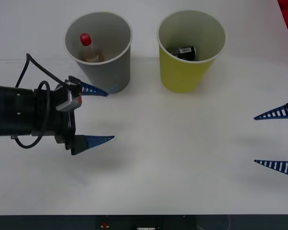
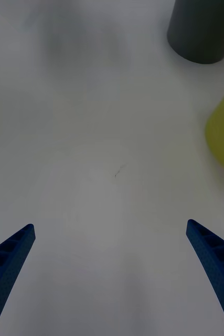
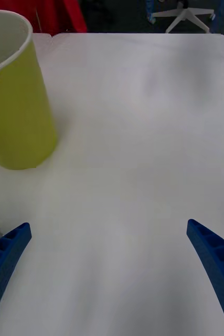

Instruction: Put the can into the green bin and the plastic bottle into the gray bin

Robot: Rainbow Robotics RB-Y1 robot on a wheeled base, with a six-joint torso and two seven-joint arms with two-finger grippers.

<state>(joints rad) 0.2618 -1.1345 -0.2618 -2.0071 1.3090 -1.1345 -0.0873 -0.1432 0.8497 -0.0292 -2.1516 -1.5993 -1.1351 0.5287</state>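
plastic bottle point(image 1: 89, 49) in tapered gray bin point(image 1: 110, 67) | can point(image 1: 182, 51) in green bin point(image 1: 185, 72)

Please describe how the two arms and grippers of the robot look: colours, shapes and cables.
The left gripper has two blue, ribbed, pointed fingers on a black mount with a small silver-gray block. Its arm is a thick black cylinder with black cables looping over it. The right gripper shows two matching blue tapered fingers with pale slots along them.

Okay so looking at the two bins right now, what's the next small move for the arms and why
Probably just draw the left gripper back from the gray bin. The plastic bottle stands inside that bin and the can lies in the green bin; both grippers are open and empty, the right gripper off at the table's right edge.
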